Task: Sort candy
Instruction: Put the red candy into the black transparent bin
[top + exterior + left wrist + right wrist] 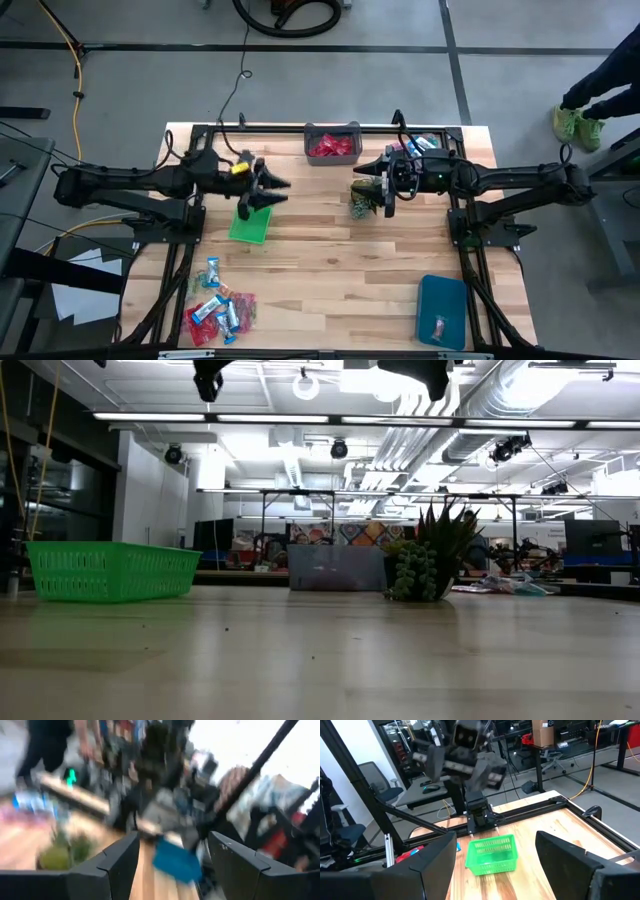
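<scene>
The high view shows the small wrapped red and blue candy heaped on my wooden worktop, while both wrist views show my left gripper and right gripper spread apart, empty.

The left wrist view is smeared throughout; a blue bin and a green plant are made out only as blurs. In the right wrist view the left end effector is blurred. In the low view both arms are cut off at the top edge. A person is cropped by the high view's right edge. What the small piece inside the teal bin is cannot be told.
</scene>
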You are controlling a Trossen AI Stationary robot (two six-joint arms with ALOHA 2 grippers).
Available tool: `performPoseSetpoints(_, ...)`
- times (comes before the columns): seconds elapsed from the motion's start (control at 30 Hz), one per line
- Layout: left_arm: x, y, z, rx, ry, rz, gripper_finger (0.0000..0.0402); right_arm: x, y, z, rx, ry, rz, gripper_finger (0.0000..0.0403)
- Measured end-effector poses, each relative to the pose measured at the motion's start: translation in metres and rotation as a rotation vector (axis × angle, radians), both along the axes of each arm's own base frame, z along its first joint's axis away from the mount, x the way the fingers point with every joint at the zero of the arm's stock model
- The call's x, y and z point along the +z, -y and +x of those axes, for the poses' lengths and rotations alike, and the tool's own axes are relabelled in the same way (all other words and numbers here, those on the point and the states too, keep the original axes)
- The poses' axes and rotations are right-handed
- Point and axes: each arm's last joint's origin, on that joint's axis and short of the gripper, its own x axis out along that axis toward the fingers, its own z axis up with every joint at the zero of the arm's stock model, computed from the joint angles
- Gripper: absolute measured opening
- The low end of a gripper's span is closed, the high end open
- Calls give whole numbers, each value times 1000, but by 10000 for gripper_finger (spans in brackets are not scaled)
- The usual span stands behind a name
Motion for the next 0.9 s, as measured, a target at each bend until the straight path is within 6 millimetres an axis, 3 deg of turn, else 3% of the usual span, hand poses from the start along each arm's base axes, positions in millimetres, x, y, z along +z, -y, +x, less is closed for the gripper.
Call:
performPoseSetpoints(0.27,-20,54,-14,-222,-541,36,225,-1,6,0,-25,-13,0,268)
performPoseSetpoints(0.47,-58,110,-24,-386,-891,42,225,-3,15,-1,-62,-35,3,268)
performPoseSetpoints(0.7,-104,168,-20,-457,-1084,98,225,-8,17,-2,-71,-81,6,268)
performPoseSetpoints(0.9,-148,198,-16,-478,-1173,235,225,-12,17,-3,-70,-129,10,268)
